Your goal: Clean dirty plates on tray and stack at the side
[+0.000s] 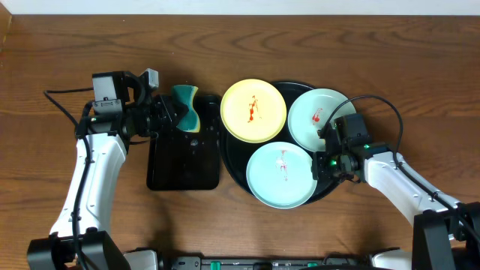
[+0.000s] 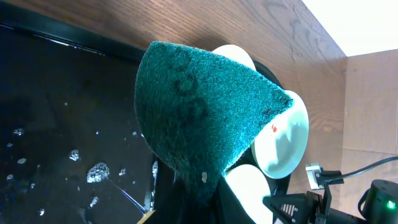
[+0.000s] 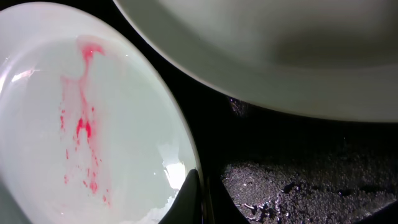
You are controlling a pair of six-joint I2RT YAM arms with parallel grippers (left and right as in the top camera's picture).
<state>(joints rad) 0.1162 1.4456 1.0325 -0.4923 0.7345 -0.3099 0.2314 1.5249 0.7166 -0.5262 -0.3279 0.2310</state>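
Note:
The round black tray holds three plates. The pale yellow plate lies at its far left, one light blue plate at the far right and the other light blue plate at the front; all have red smears. My left gripper is shut on a teal sponge, held left of the yellow plate. My right gripper is shut on the right rim of the front blue plate; in the right wrist view one finger lies over the rim and one under it.
A smaller rectangular black tray, wet with droplets, lies under and in front of the sponge, left of the round tray. The far blue plate sits close behind my right gripper. Bare wood surrounds both trays.

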